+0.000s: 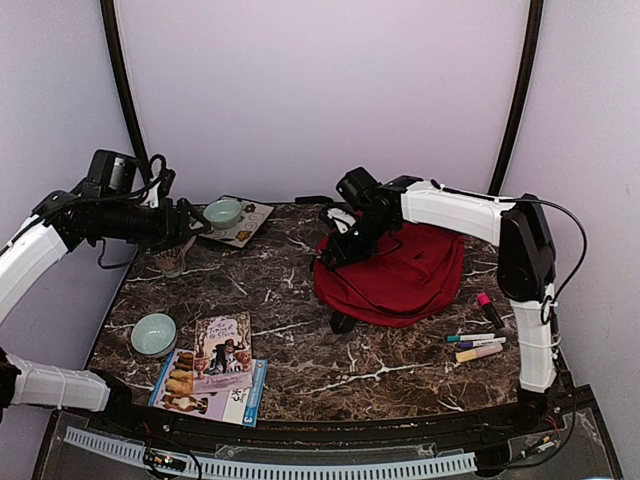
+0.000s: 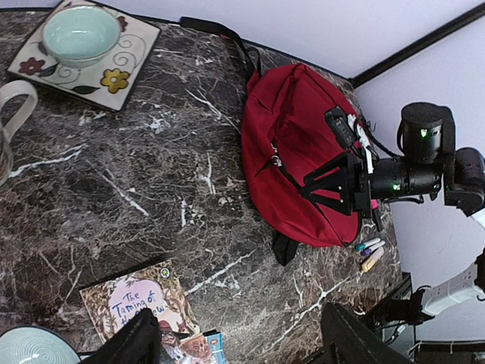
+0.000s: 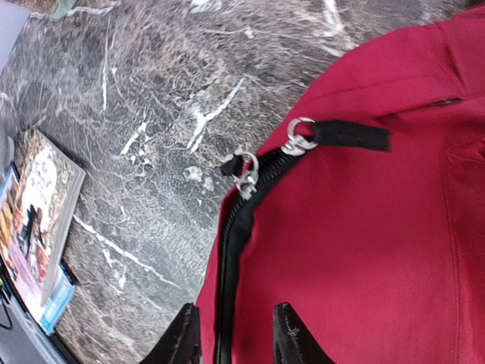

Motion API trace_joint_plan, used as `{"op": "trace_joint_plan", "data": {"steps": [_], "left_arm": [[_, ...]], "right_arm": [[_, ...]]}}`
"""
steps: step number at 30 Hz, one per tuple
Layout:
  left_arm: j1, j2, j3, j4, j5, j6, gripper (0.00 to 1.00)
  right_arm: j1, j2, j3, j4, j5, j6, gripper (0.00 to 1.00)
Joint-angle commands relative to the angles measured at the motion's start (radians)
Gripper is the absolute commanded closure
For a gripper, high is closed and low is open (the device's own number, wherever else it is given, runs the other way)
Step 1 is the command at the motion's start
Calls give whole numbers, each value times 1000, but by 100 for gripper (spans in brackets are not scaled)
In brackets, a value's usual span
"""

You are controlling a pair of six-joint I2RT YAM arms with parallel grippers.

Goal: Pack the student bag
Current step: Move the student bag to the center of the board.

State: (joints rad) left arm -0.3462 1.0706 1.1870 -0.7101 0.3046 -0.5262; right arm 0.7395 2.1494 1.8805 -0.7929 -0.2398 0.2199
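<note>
Contact unclear: my right gripper [image 3: 239, 334], fingers parted, straddles the student bag [image 3: 364, 250] zipper [image 3: 227, 258]; left gripper [image 2: 242, 341] spread, empty.

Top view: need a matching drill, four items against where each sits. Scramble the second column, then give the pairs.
Items
1. bag
2. markers
3. books
4. plate

Places
a. near-left corner, stacked
b. far edge, left of centre, with a bowl on it
c. right of centre, under the right gripper
d. right edge, beside the right arm

Pairs: 1-c, 2-d, 3-a, 4-b
</note>
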Motion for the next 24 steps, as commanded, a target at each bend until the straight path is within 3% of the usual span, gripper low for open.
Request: {"op": "trace_joint_plan", "data": {"steps": [1,5,9,17,24], "left_arm": [[-72,78,76,25,-54,52,24],[-121,155,134,25,-80,56,23],[-164,233,189,17,-87,73,21],[-186,371,307,-4,-103,99,21],[-199,498,358,46,-35,83,21]], "right_arm": [[-11,-115,-24,-35,31,11,59],[-36,-172,-36,-41,25,32,45],[-76,-217,-53,-37,17,62,37],[-178,-254,-88,1,-21,135,36],[-252,-177,20,-22,-100,247,36]]}}
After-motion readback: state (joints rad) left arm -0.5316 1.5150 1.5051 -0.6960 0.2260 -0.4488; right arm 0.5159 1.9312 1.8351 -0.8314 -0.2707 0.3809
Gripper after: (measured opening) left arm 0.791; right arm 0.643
